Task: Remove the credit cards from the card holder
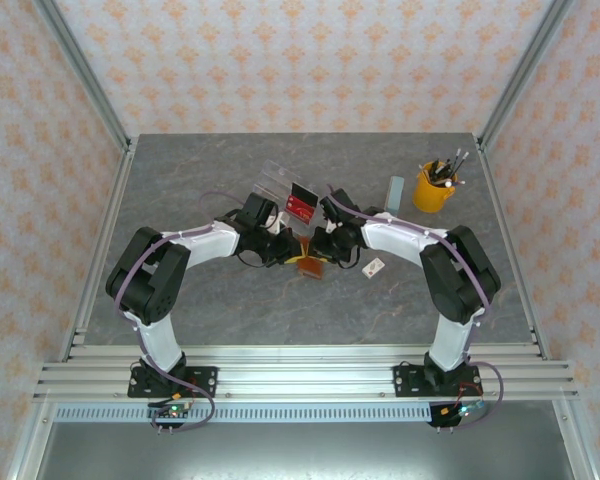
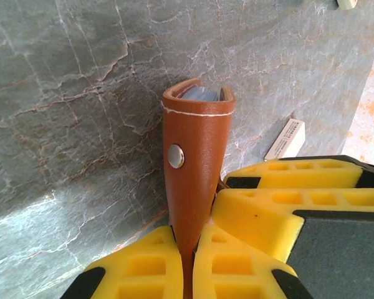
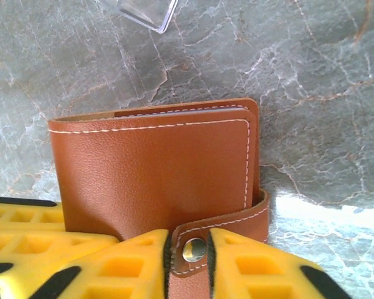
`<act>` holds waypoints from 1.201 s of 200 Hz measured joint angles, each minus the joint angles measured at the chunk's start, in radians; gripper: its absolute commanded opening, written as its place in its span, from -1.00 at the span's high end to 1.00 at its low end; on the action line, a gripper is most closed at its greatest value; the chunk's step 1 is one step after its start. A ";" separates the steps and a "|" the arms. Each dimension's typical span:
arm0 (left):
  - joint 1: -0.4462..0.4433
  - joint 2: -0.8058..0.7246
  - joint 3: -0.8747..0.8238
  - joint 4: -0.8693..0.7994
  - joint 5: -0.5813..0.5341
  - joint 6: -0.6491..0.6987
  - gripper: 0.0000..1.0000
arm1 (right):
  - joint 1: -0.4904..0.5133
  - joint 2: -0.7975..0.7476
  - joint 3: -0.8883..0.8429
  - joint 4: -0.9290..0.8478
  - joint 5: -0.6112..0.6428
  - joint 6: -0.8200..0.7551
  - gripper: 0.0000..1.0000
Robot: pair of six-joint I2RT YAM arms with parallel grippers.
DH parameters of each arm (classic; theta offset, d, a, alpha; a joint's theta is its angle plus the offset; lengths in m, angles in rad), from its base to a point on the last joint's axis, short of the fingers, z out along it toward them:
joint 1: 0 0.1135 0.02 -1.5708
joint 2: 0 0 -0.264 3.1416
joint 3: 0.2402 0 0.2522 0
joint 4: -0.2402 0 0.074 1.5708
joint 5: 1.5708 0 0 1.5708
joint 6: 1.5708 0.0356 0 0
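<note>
While left fingers clamp the card holder and right fingers pinch its strap, tugging may slip either grip.

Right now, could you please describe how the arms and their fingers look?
The left arm and right arm have white links, black joints and a purple cable each. The fingers are yellow, with square pockets and black edges.

A grey marbled table is enclosed at 9, 12 and 3 o'clock by walls papered in a pale orange floral pattern. Aluminium posts are set at 11 and 1 o'clock, and a ribbed aluminium rail is laid along the 6 o'clock edge. The tabletop has bright patches of glare.
</note>
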 measured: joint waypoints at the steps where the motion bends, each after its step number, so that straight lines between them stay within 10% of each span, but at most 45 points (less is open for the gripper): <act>1: 0.000 0.000 0.000 0.000 0.000 0.000 1.00 | 0.000 0.000 0.001 -0.001 0.001 -0.001 0.63; 65: 0.000 0.000 0.000 0.001 -0.003 0.000 1.00 | 0.003 0.000 0.016 -0.024 0.026 -0.013 1.00; 199: -0.011 -0.055 -0.056 0.000 -0.063 -0.005 1.00 | 0.002 -0.042 -0.044 -0.130 0.271 0.032 0.84; 240: -0.011 -0.084 -0.058 -0.029 -0.100 0.003 0.11 | 0.002 -0.047 -0.044 -0.113 0.225 0.008 0.40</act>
